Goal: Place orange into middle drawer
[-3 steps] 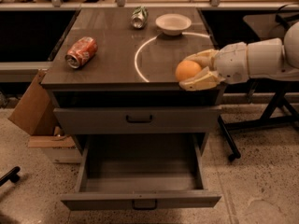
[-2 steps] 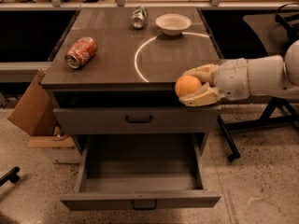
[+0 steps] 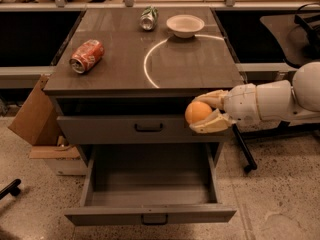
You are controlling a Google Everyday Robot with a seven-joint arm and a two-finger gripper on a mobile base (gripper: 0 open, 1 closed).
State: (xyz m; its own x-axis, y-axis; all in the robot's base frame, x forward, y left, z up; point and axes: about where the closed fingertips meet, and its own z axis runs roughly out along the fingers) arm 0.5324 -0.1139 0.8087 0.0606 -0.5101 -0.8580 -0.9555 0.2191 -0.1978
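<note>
Cream-coloured plastic fingers of the gripper [image 3: 204,114] are clamped on the orange [image 3: 197,112], one finger above it and one below. It sits right of centre in the frame, with the white arm [image 3: 270,101] running off to the right edge. The orange is small and round, with dull, evenly orange skin; its left side is bare and its right side is tucked between the fingers. It hangs in front of the right end of the closed upper drawer [image 3: 115,130], just below the front edge of the dark cabinet top [image 3: 120,74]. It is above the right side of the middle drawer [image 3: 150,181], which stands pulled out at lower centre, its grey floor bare.

On the top, a crushed red soda can [image 3: 86,56] lies at the left. A white bowl [image 3: 185,25] and a small tipped can [image 3: 148,18] sit near the back. A cardboard box [image 3: 30,116] leans at the left of the cabinet.

A second ago the orange was held over the right front part of the top. Since then the gripper has come down past the edge and slightly leftward, the orange with it. The cans, the bowl and both drawers are as they were.
</note>
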